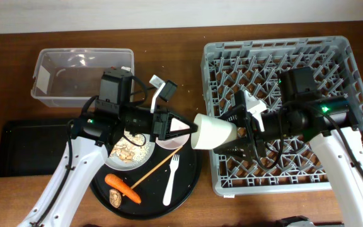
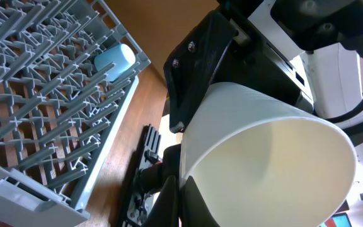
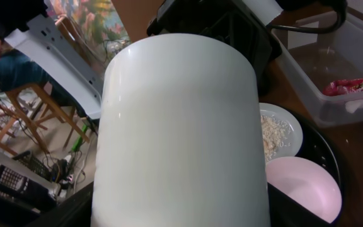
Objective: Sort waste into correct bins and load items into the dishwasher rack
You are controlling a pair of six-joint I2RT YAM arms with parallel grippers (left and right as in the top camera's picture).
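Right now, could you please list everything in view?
dishwasher rack: one, grey, right
light blue cup: one, in rack
white cup: one, between grippers
clear tub: one, far left
red wrapper: one, in tub
shallow tray: one, black, left
round tray: one, black, centre
plate: one, white, with crumbs, round tray
bowl: one, pale, round tray
fork: one, white, round tray
stick: one, wooden, round tray
carrot: one, orange, round tray
left gripper: at cup's mouth
right gripper: shut on cup

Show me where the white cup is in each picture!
Overhead: white cup centre, at the dishwasher rack's left edge.
Left wrist: cup fills lower right, opening facing us.
Right wrist: cup fills the middle, outside showing.
Shared landmark: the rack, overhead and left wrist only.
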